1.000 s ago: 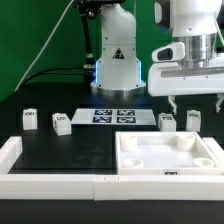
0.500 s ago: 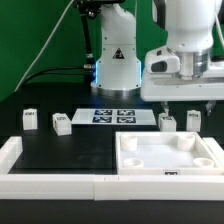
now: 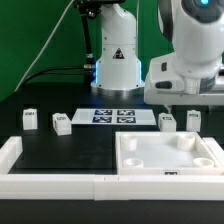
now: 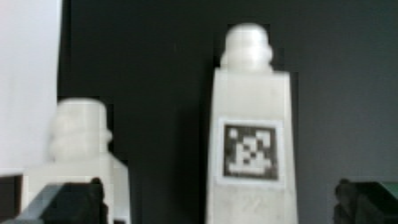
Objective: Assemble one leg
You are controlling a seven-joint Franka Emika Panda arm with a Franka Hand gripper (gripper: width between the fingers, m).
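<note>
At the same height since a second ago, by the leg [image 4: 249,130] near the marker board [image 3: 112,116] on the exterior view's right, with gripper [image 3: 193,103] spread wide, empty, lined up for a grasp.

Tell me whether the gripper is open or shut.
Open: the wrist view shows the gripper with its dark fingertips far apart, and the tagged leg seen between them, not clamped.
</note>
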